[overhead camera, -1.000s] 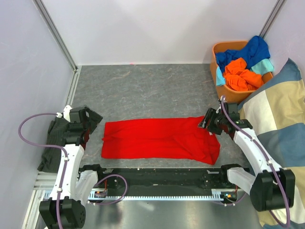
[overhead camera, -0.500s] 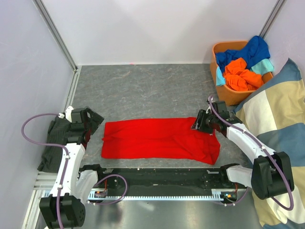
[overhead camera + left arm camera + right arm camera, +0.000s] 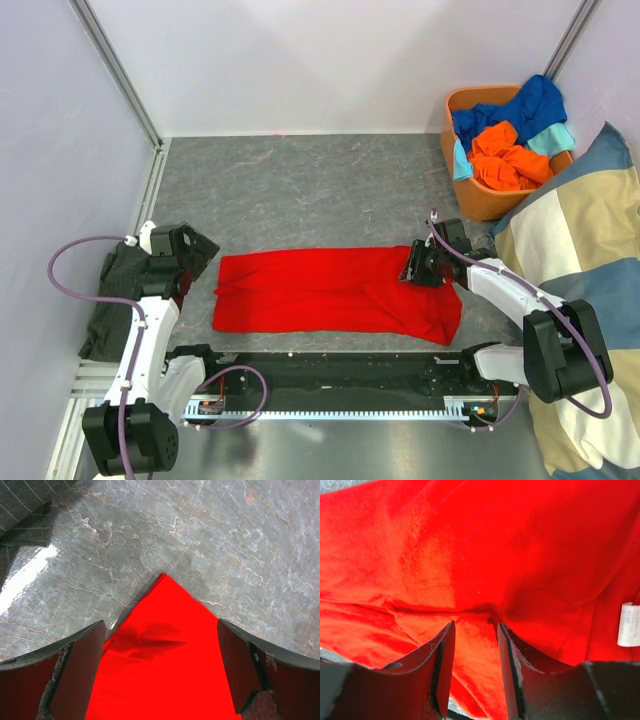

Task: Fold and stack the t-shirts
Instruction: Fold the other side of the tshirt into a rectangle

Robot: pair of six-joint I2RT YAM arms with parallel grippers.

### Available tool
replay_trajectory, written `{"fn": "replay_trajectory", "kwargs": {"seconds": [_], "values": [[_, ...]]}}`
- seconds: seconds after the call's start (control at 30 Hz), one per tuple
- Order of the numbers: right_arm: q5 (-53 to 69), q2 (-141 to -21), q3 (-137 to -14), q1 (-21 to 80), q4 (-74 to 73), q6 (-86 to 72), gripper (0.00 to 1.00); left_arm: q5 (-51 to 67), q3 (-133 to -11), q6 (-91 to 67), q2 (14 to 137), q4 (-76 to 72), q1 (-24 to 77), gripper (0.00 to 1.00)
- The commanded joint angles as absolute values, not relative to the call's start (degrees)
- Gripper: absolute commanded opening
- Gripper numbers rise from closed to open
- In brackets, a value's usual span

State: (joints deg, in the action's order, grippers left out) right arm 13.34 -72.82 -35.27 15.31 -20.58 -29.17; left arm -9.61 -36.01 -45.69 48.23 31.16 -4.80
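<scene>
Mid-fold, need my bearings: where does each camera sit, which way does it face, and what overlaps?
Top external: high behind the robot, looking down at the table, red t-shirt, basket of shirts and cushion; left arm and right arm show.
Left wrist: looks down at the red t-shirt's corner; left gripper shows, jaws wide open.
Right wrist: close over red fabric; right gripper shows, jaws narrowly parted astride a fold.
Shared: all three see the red t-shirt.

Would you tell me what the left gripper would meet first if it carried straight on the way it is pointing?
Most likely the corner of the red t-shirt on the table, framed by the left gripper; depth is unclear.
</scene>
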Motion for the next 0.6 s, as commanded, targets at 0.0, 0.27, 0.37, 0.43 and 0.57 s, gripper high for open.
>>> {"fn": "replay_trajectory", "kwargs": {"seconds": [0.0,0.27,0.37,0.43,0.57], "values": [[12.22,-73.65,-34.89,15.91,-17.93,-29.18,0.47,-8.70,-36.03,-45.26,48.69,29.09,-5.10,1.00],[12.22,-75.32,-34.01,16.26,-16.61,-29.00,0.45,-8.70,-35.60,-45.35,48.87,28.92,-5.10,1.00],[12.30,-75.85,-33.84,16.26,-16.26,-29.00,0.45,-8.70,-35.42,-45.35,48.95,28.83,-5.10,1.00],[12.30,-76.20,-33.84,16.35,-16.08,-28.92,0.45,-8.79,-35.25,-45.44,49.04,28.83,-5.10,1.00],[12.30,-76.29,-33.66,16.35,-15.82,-28.92,0.28,-8.44,-35.07,-45.44,49.31,28.48,-5.10,1.00]]}}
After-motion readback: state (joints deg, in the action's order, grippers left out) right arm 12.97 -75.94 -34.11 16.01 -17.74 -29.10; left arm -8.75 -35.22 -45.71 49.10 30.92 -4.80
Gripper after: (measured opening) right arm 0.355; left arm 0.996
